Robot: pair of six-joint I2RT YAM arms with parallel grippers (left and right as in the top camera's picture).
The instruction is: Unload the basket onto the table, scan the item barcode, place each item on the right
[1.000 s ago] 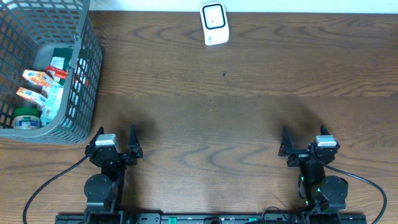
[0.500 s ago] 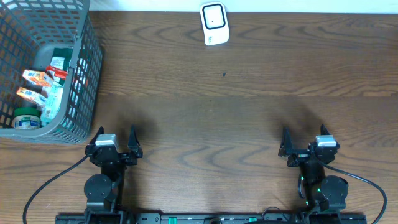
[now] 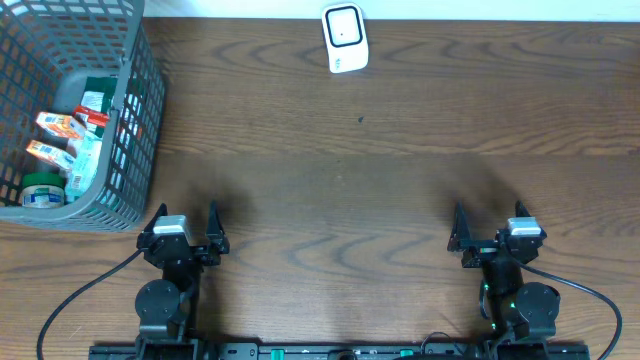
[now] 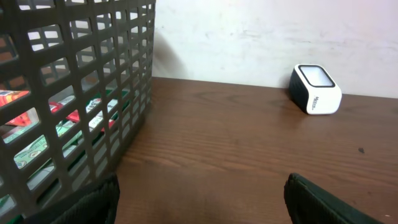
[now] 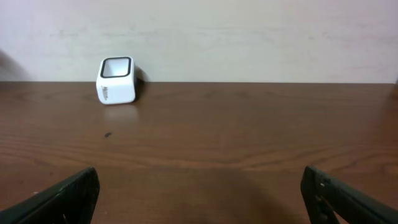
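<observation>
At the near edge of the counter (image 3: 380, 170), the left tool (image 3: 186, 220) and the right tool (image 3: 488, 218) are raised and well apart, one toward each near corner. Each has its jaws spread wide and holds nothing. Both face the far edge.

A grey mesh basket (image 3: 135, 110) fills the far left corner, just beyond the left tool. Inside it lie the items: orange-and-white packets (image 3: 58, 135), a pale teal box (image 3: 85, 160) and a green-lidded jar (image 3: 42, 188) toward the basket's near wall. No barcode on any of them can be made out.

A small white scanner (image 3: 343, 37) with a pale, dark-rimmed window stands at the far edge, near its middle, well apart from the basket and from both tools.

From the left wrist, the basket's wall (image 4: 93, 74) looms close on the left, with the scanner (image 4: 316, 89) against the pale wall on the right and dark fingers (image 4: 87, 205) at the lower corners. From the right wrist, the scanner (image 5: 116, 79) stands at the far left, across bare brown wood.
</observation>
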